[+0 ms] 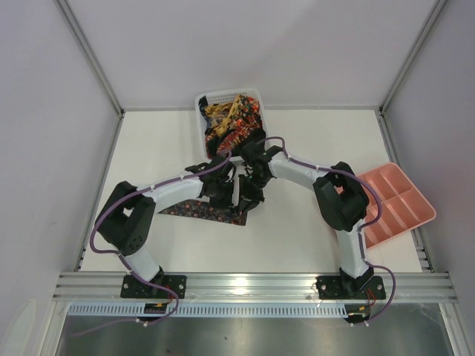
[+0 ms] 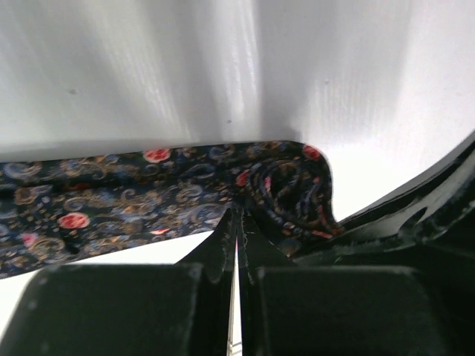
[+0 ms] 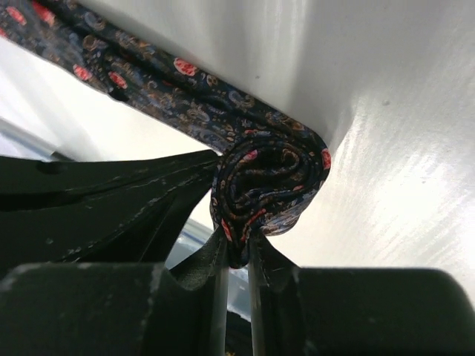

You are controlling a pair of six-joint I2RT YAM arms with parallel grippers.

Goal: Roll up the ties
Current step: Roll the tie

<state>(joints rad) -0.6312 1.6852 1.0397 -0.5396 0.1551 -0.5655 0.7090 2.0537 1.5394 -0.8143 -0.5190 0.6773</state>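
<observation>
A dark tie with red and blue paisley (image 1: 200, 211) lies flat on the white table, its free length running left. Its right end is wound into a tight roll (image 3: 269, 185), also seen in the left wrist view (image 2: 293, 189). My right gripper (image 3: 237, 248) is shut on the lower edge of the roll. My left gripper (image 2: 237, 219) is shut on the tie's edge just beside the roll. Both grippers meet at the table's middle (image 1: 241, 185). More patterned ties (image 1: 231, 119) fill the white mesh basket (image 1: 202, 104) behind.
A pink compartment tray (image 1: 393, 204) sits at the right edge of the table. The white basket stands at the back centre, just behind the two wrists. Grey walls close the cell on three sides.
</observation>
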